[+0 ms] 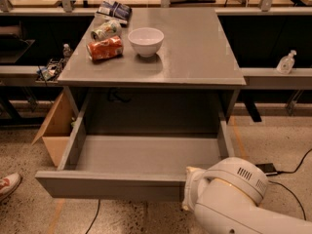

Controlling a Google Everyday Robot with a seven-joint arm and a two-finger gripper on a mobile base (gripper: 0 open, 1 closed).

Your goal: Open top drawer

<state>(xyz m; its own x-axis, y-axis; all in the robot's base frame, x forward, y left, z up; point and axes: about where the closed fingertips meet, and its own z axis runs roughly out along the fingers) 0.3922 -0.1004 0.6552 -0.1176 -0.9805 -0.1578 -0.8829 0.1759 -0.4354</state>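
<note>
Top drawer (146, 155): standing far out of the cabinet, its deep grey box showing bare to the back wall; front panel nearest the camera.
Arm (234, 189): white housing is sitting against the right end of the drawer's front panel and overlapping it.
Pincer: lying hidden behind that housing, at the right end of the drawer front; cannot tell how far apart it is standing or whether it is holding anything.
Step in hand: judging the opening as nearly or fully done.
Doing it well: any remaining pull should be running straight out along the slides. Hauling from the right end alone is risking a skewed, binding drawer, so be going slowly and stopping before the end stop.
Surface (195, 48): above the drawer, carrying a white bowl (146, 40), an orange can (105, 48) lying on its side, a pale can (106, 29) and a dark packet (113, 9), all over the drawer's left half or middle.
Risk: jerking is likely setting the cans rolling.
Writing: printed patterns are showing on cans and packet, but no brand or word is coming out readable.
</note>
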